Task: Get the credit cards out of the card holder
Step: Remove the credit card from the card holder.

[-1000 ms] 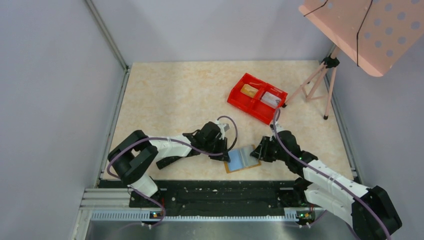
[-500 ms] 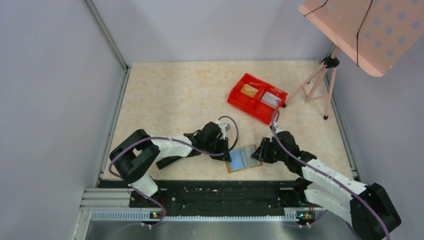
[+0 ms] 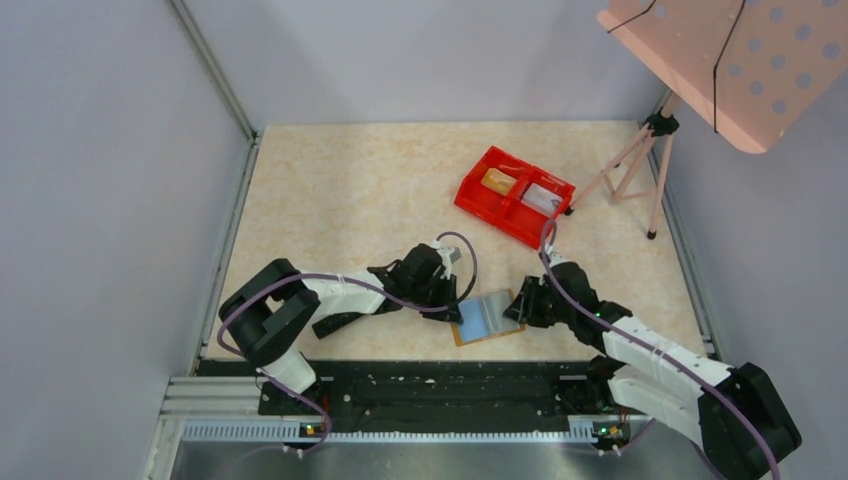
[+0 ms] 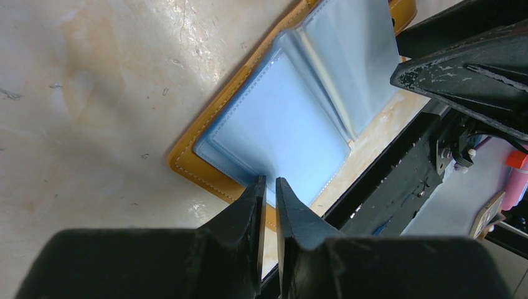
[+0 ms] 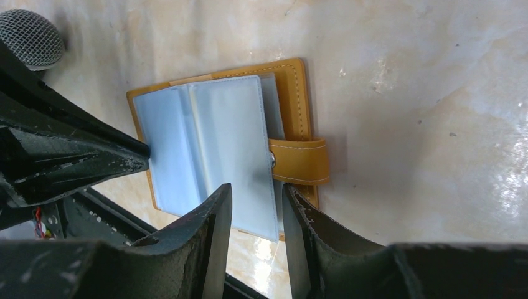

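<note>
- We see the open tan-brown stitched leather card holder (image 3: 462, 334) lying on the marbled beige table (image 3: 350, 180), between both grippers.
- The left gripper (image 4: 269, 182) pinches the middle of the outer edge of its pale-blue glossy plastic sleeve (image 4: 280, 124). The right gripper (image 5: 255, 190) has its jaws apart, straddling a sleeve edge.
- Only the top view shows the red plastic tray (image 3: 478, 203), with a yellow-gold card (image 3: 497, 181) and a pale card (image 3: 543, 198) in separate compartments.
- Both wrist views show the snap tab (image 5: 302, 161).
</note>
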